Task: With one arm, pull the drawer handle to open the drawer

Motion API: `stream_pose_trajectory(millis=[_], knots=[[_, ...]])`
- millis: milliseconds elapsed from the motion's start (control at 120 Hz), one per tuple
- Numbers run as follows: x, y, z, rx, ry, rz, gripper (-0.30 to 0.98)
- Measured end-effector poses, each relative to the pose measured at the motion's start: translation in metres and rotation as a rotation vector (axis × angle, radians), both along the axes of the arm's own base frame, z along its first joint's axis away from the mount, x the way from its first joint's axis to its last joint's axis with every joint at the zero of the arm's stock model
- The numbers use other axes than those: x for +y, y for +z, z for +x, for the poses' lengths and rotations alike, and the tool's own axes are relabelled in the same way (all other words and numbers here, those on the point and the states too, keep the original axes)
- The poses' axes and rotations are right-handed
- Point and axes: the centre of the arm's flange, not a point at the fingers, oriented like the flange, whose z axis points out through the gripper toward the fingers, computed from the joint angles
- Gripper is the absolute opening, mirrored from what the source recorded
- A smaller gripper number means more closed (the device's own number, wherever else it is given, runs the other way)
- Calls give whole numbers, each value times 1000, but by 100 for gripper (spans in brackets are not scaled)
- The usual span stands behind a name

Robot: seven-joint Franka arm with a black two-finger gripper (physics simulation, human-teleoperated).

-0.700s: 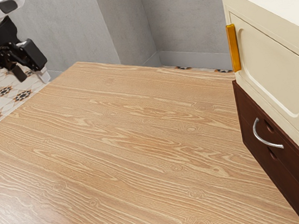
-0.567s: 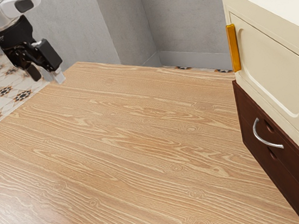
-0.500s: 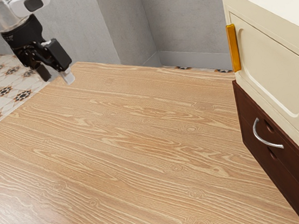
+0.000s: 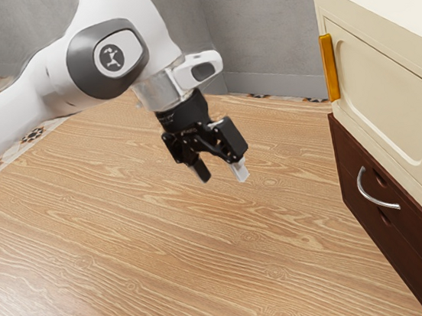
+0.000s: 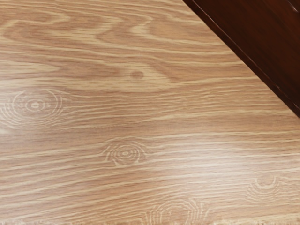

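Observation:
My gripper (image 4: 224, 179) hangs over the middle of the wooden table in the exterior view, pointing down, its two fingers apart with nothing between them. Well to its right in that view, a curved silver handle (image 4: 369, 193) is fixed to the front of the dark brown drawer unit (image 4: 405, 236). The drawer front looks flush with its cabinet. In the wrist view a piece of the dark brown unit (image 5: 265, 42) crosses a corner above the wood grain.
A cream cabinet (image 4: 388, 94) with an orange-yellow handle (image 4: 329, 68) stands on top of the brown unit. The wooden table (image 4: 171, 271) spreads beneath the arm. Grey walls (image 4: 264, 24) rise behind.
The arm has swung in from the exterior view's upper left, bringing my gripper across the table toward the drawer unit. Both cabinets and the handles stand as before.

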Motion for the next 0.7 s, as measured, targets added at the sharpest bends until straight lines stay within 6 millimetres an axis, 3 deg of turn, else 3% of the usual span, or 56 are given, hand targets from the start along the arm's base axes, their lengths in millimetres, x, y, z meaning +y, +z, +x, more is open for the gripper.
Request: stream_pose_trajectory(millis=[158,408,517,608,700], knots=[[-34,-11,-33,-36,86,-42,65],[-85,-13,-28,-101,287,-137,65],[-101,-27,-29,-94,380,-157,64],[-101,-29,-40,-89,466,-169,63],[-70,-25,-43,-94,601,-183,62]])
